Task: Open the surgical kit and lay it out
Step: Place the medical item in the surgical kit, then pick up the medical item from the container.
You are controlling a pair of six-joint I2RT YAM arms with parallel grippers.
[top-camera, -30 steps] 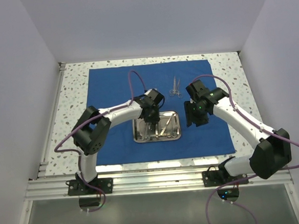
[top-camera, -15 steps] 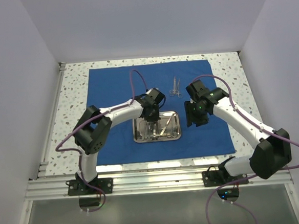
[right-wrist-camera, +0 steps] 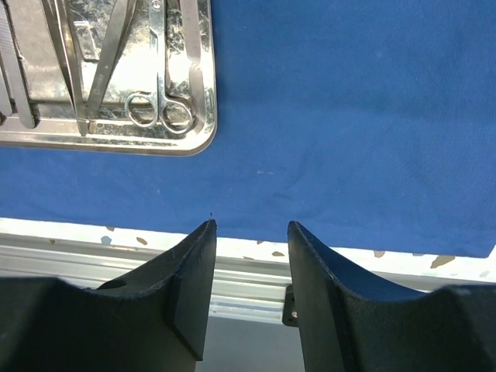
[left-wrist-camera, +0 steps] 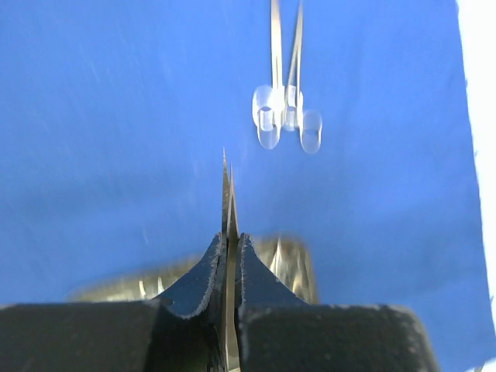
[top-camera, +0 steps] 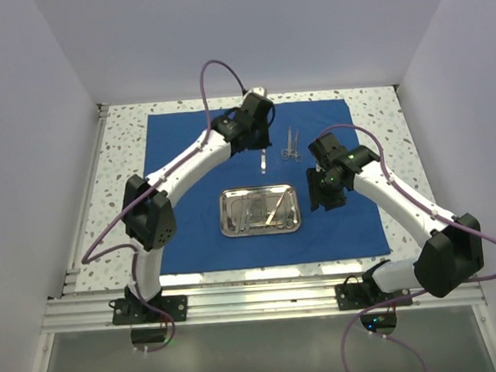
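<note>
Steel tweezers (left-wrist-camera: 227,194) sit crosswise in the left gripper (left-wrist-camera: 230,242), held above the far half of the royal-blue cloth (top-camera: 353,230). The cloth lies spread flat over the speckled table (top-camera: 120,178). The gripper's 2 fingers are pressed nearly together, with only the thin metal between them, clamping the tweezers around their middle.

Just beyond the tweezers' tips, 1 pair of ring-handled forceps (left-wrist-camera: 288,105) lies on the cloth with its rings toward the camera. The tweezers and forceps do not touch.

Nearer the arms, the shiny steel tray (right-wrist-camera: 108,142) sits on the middle of the cloth. It holds several more slender instruments (right-wrist-camera: 159,62) lying side by side.

The right gripper (right-wrist-camera: 249,229) hovers over bare cloth just to the right of the tray. Its fingers are spread apart and hold nothing.

These instruments are probably light, rigid and slippery. A pinch across the flat shanks near the middle should hold best, since a grip at 1 end lets the piece swing or slide. The tweezers may also spring if squeezed at the tips. The cloth is soft and could bunch if dragged.
</note>
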